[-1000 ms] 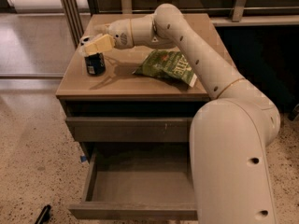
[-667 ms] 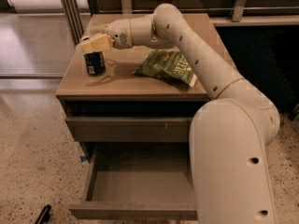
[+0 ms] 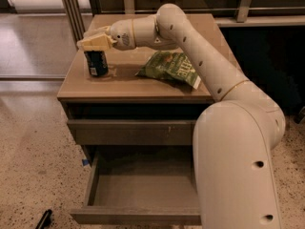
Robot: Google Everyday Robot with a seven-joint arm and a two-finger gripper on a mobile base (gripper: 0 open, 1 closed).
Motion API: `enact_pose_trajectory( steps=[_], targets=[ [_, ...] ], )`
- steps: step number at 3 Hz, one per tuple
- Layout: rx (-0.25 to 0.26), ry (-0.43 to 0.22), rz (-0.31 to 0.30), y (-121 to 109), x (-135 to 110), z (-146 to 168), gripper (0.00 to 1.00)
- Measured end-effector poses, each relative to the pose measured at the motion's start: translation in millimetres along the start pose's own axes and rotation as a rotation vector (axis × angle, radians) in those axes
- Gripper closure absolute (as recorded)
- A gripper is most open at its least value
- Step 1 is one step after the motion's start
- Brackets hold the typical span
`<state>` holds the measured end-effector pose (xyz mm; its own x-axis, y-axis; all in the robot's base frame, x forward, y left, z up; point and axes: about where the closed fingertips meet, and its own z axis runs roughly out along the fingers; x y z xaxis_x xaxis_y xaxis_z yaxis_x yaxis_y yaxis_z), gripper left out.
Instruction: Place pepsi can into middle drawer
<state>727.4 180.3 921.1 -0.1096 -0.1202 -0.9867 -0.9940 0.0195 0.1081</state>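
The pepsi can [image 3: 97, 64], dark blue with white lettering, stands upright on the left part of the wooden cabinet top [image 3: 119, 87]. My gripper [image 3: 93, 42] reaches in from the right and has its fingers on either side of the can's upper part, closing on it. The middle drawer [image 3: 143, 187] is pulled out below the cabinet front, and its plain grey base is bare. Its front panel [image 3: 138, 218] runs along the bottom of the view.
A green chip bag [image 3: 174, 68] lies on the cabinet top to the right of the can. A shut drawer face [image 3: 133, 131] sits above the open drawer. My arm's large white body [image 3: 238, 166] covers the drawer's right side. Speckled floor lies to the left.
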Motion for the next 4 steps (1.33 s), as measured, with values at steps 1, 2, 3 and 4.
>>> enact_pose_trajectory(
  steps=[1,2,3,4],
  targets=[
    [0.0,0.0,0.0,0.0,0.0,0.1,0.88],
    [0.0,0.0,0.0,0.0,0.0,0.1,1.0],
    [0.0,0.0,0.0,0.0,0.0,0.1,1.0],
    [-0.008,-0.018,0.008,0.0,-1.2,3.5,1.0]
  ],
)
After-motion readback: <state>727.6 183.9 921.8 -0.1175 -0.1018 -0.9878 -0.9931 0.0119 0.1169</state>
